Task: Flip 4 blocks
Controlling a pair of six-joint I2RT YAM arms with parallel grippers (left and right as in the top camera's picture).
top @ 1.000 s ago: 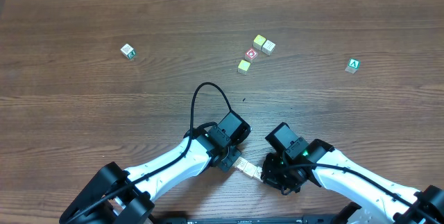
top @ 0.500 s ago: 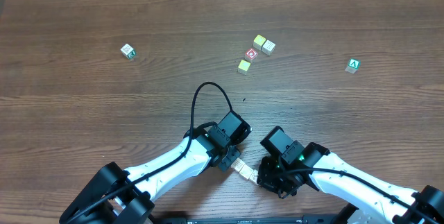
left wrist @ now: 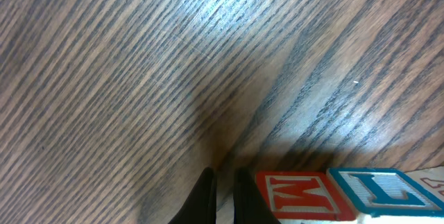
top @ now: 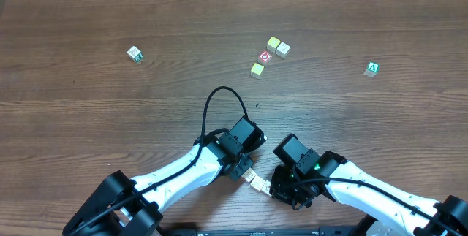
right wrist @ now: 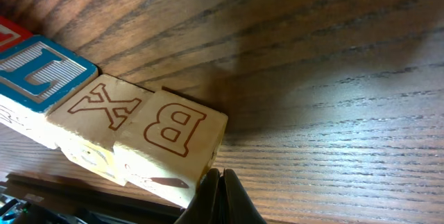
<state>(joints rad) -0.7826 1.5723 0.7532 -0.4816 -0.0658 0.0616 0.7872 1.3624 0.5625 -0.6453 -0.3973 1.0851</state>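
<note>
So the four blocks [top: 255, 180] we're meant to flip look to us like the little row sitting by the near edge of the tabletop [top: 88, 119], about midway along it, wedged between the two arms. From the wrist cams the row reads M block [left wrist: 298, 195], L block [left wrist: 381, 191], X block [right wrist: 104, 109], B block [right wrist: 170, 137], all face to face. The left hand [left wrist: 223, 188] is pinched down to a sliver of a gap and holds nothing. Its tips are right beside the M end, though we can't tell if they're touching. The right hand [right wrist: 220, 184] is pinched fully together, also holding nothing, with its tips against the lower corner of the B block. Our guess on handling: little wooden cubes, light and stiff, with smooth faces, so fairly slippery. A row like that only hangs together by end pressure and would probably buckle at the joints if the push is off-centre, so we'd press square on the middle of the two outer end faces. We'd leave the loose cubes [top: 257, 69] toward the far edge alone.
</note>
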